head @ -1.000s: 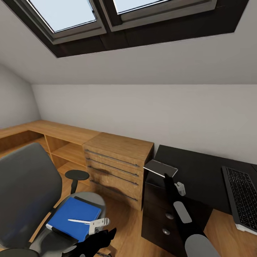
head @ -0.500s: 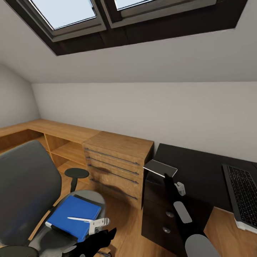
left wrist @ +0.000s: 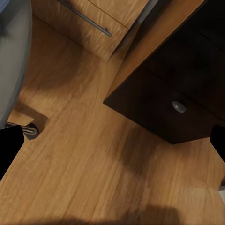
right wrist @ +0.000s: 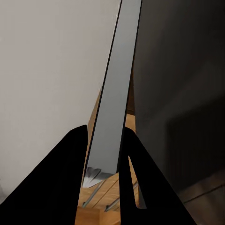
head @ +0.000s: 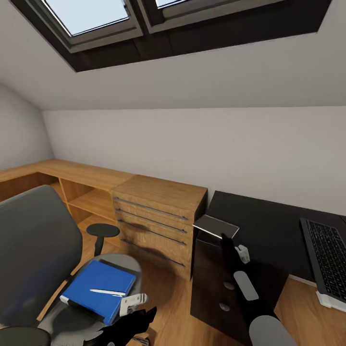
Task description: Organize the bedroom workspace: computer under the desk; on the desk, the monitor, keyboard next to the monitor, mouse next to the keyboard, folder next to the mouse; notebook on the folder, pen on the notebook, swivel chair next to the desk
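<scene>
The grey swivel chair stands at the left. On its seat lies the blue folder, with the white pen on top of it. My right gripper is shut on the near edge of the thin grey notebook, which hangs level over the left corner of the black desk. In the right wrist view the notebook runs between the two black fingers. The keyboard lies on the desk at the right. My left gripper hangs open low over the floor beside the chair.
A light wooden drawer cabinet stands between the chair and the desk, joined to a low wooden shelf along the wall. The desk's dark drawer unit is near my left gripper. A sloped ceiling with skylights is overhead.
The whole view has drifted slightly as the camera moved. The notebook stays in my right gripper; folder and pen rest as before on the chair.
</scene>
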{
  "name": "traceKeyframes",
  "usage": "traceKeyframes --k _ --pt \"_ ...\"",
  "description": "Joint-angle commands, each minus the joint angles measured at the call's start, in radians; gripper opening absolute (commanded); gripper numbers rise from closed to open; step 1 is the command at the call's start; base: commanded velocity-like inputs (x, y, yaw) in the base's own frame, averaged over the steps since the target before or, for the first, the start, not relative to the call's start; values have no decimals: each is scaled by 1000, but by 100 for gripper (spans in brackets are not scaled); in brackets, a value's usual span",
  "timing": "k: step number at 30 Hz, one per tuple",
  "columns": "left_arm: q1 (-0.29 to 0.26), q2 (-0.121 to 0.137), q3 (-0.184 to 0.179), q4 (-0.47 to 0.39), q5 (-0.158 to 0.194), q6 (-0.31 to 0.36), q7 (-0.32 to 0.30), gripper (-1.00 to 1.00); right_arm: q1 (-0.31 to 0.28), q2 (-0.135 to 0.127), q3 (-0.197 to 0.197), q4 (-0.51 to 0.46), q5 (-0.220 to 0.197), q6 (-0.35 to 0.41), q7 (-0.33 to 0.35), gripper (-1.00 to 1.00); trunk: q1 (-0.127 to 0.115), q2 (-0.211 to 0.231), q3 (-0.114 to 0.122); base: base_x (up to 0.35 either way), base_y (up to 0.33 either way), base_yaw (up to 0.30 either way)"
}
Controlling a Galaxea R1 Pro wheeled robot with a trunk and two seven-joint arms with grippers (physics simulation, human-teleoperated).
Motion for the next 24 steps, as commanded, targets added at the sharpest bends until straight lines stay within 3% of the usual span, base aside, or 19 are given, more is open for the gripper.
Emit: traceKeyframes --k 1,6,11,24 --pt "0 0 1 -2 4 4 0 100 -1 1 -3 1 -10 1 7 -100 0 0 -1 0 0 0" --pt "0 0 1 -1 4 4 0 100 -1 1 -3 1 -12 0 8 -100 15 -28 -13 0 0 0" --pt "0 0 2 -2 4 5 0 100 -1 1 -3 2 -12 -3 5 -100 15 -28 -13 0 0 0" --pt "0 0 3 -3 4 3 0 100 -1 1 -3 3 -9 -5 1 -100 61 -112 -51 0 0 0"
